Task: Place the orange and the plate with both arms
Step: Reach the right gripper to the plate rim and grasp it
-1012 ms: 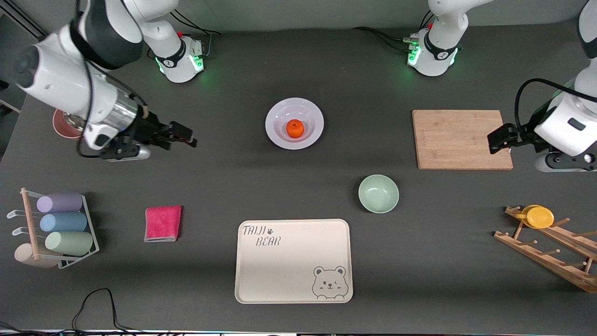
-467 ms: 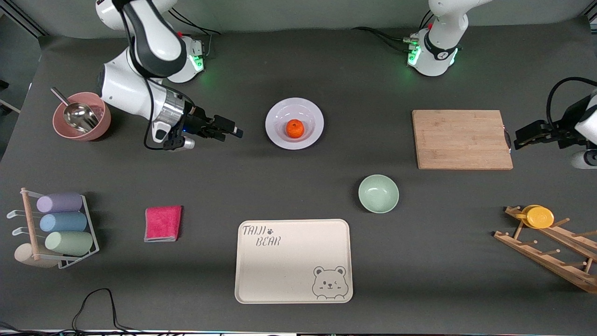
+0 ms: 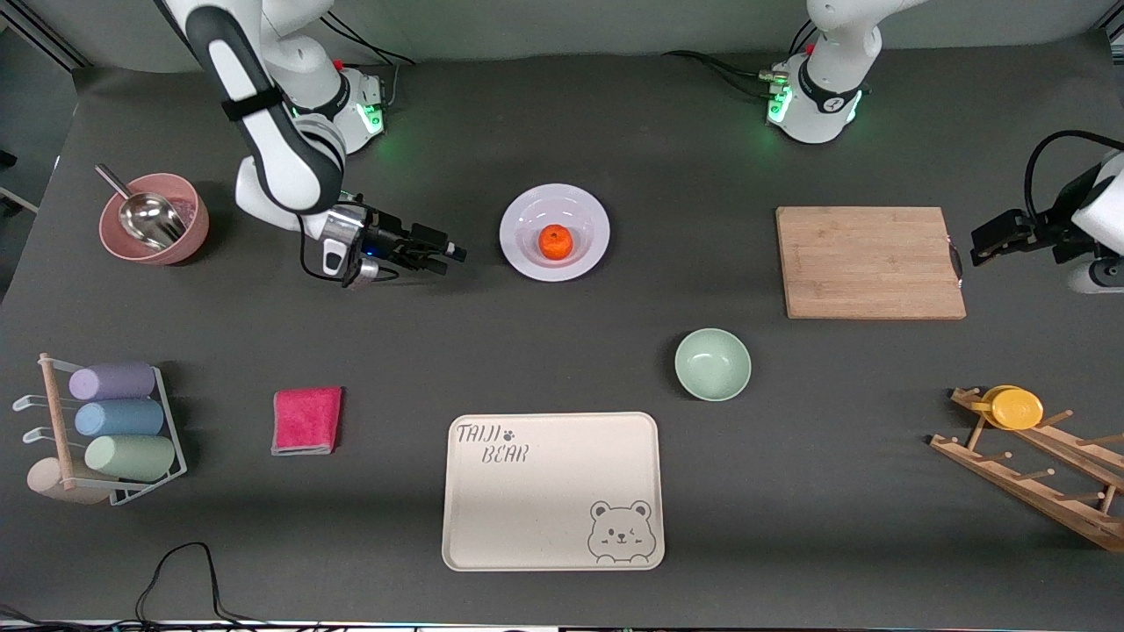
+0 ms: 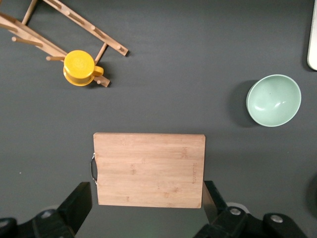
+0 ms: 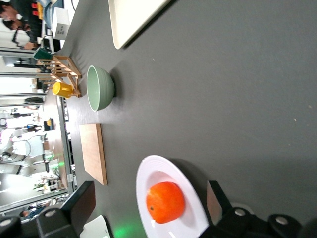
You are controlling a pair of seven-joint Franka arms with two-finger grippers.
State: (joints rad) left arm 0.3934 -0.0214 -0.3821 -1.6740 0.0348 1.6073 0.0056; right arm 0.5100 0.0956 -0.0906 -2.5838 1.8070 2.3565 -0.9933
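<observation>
A dark grey matte table (image 3: 562, 351) bears a glossy pale plate (image 3: 527, 250) holding the small orange (image 3: 555, 241). The right gripper (image 3: 448, 250) is beside the plate and the left gripper (image 3: 976, 250) over the bamboo board's (image 3: 869, 262) edge, each with fingers spread.

Both hands empty, right hand (image 3: 446, 253) and left hand (image 3: 982, 245) wide apart.

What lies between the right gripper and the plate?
Nothing: only bare table separates the open right gripper from the plate, as the front view shows. The orange sits on the plate.
</observation>
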